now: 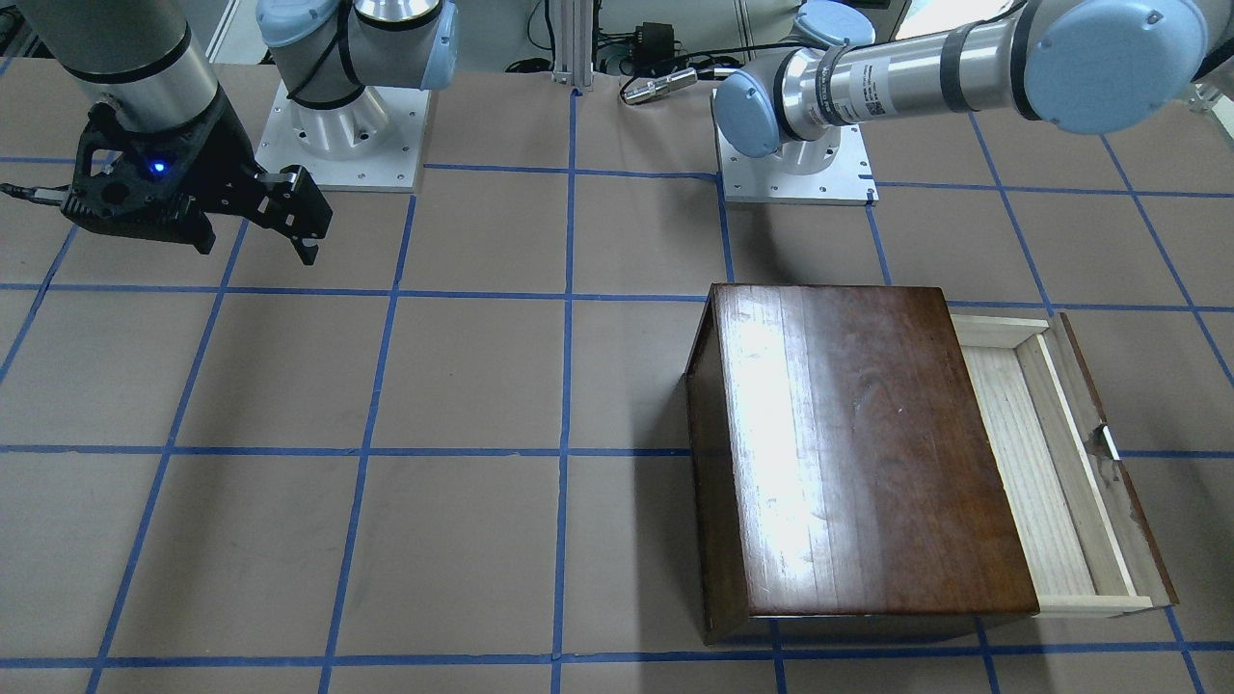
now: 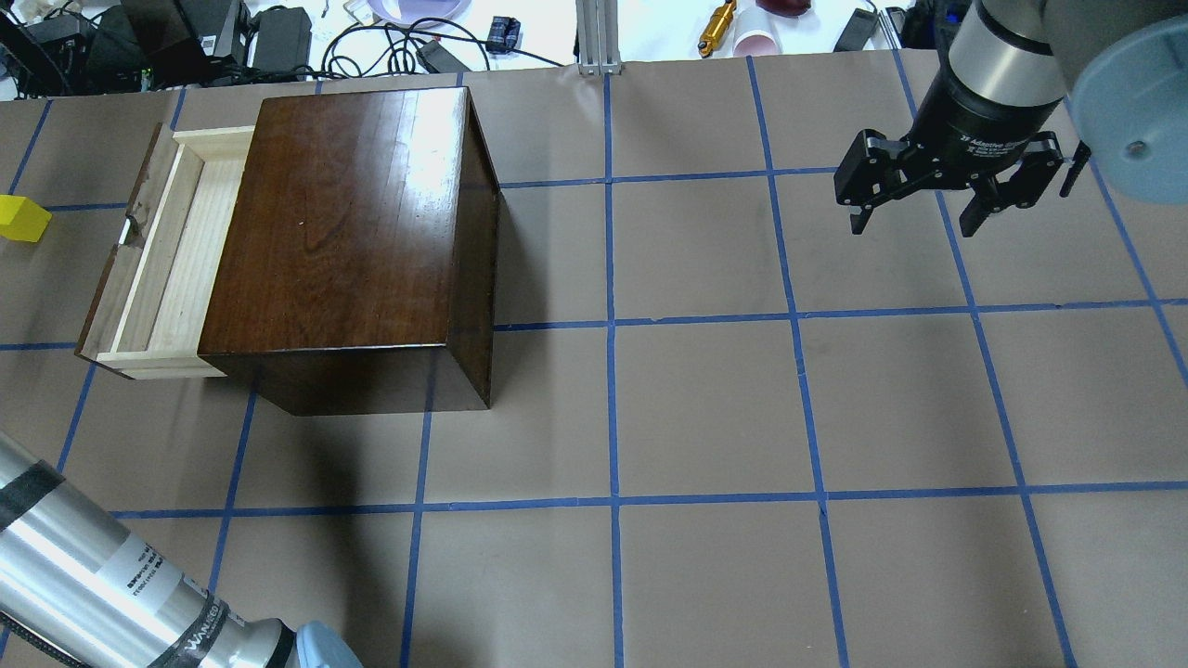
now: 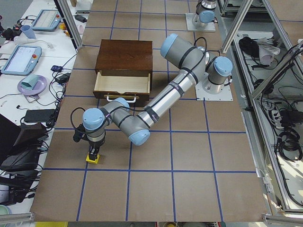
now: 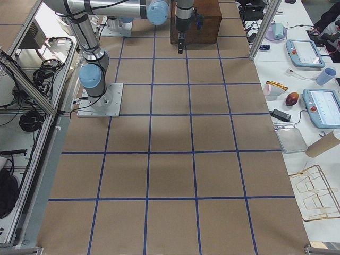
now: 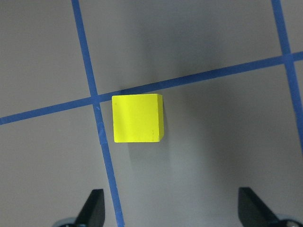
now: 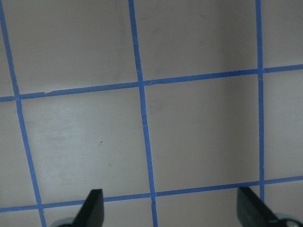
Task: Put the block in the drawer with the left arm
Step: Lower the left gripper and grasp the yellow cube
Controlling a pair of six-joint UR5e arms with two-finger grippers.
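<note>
The yellow block lies on the brown table beside a blue tape crossing. It also shows at the left edge of the overhead view and in the exterior left view. My left gripper is open and hangs above the table just short of the block, with its fingertips apart and off it. It also shows in the exterior left view. The drawer is pulled out of the dark-brown cabinet and is empty. My right gripper is open and empty, far from the cabinet.
The drawer's white handle faces the block's side of the table. The arm bases stand at the table's robot side. Cables and clutter lie beyond the table's far edge, with operator tables alongside.
</note>
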